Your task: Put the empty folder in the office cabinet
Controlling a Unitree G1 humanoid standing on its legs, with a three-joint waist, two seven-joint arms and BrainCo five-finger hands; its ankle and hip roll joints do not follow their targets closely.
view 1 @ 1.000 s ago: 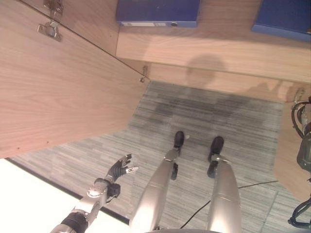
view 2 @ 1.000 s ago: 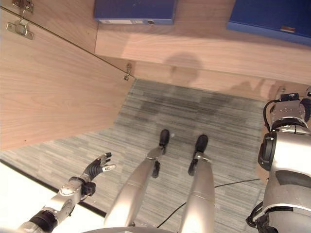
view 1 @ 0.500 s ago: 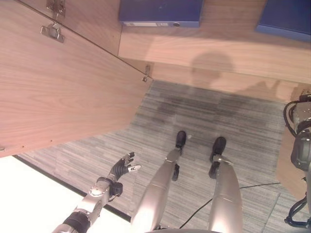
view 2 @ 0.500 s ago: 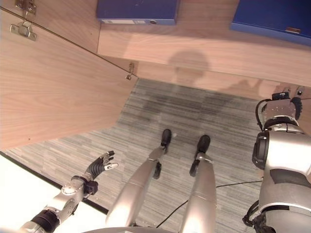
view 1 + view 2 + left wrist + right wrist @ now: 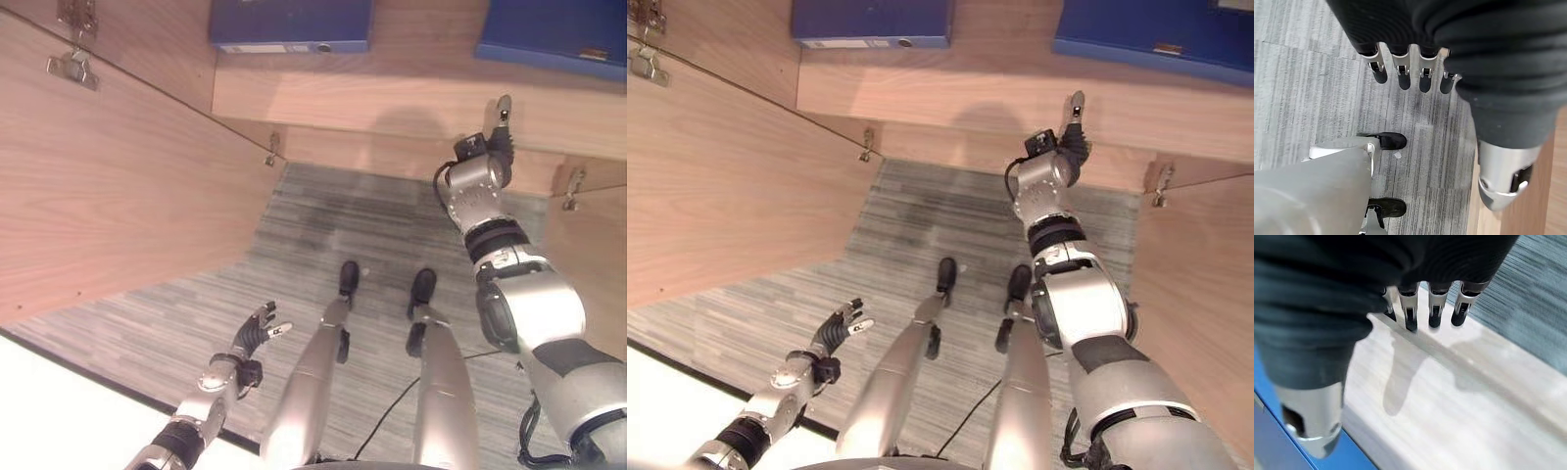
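Two blue folders lie on the wooden cabinet shelf (image 5: 392,98): one at the left (image 5: 289,22), one at the right (image 5: 554,34). My right hand (image 5: 487,147) is raised in front of the shelf's edge, below and left of the right folder, fingers straight and holding nothing. In the right wrist view its fingers (image 5: 1435,308) reach over the pale shelf board (image 5: 1449,396), with a blue folder edge (image 5: 1268,431) beside the thumb. My left hand (image 5: 257,331) hangs low over the carpet, open and empty, fingers (image 5: 1403,73) relaxed.
The left cabinet door (image 5: 118,196) stands open and swung far out on its hinges (image 5: 273,149). The right door (image 5: 1195,294) is open too. Grey striped carpet (image 5: 323,215) covers the floor in front of the cabinet.
My right arm has swung up from the right edge, bringing its hand to the shelf front. The head camera has shifted a little. The left hand stays low.
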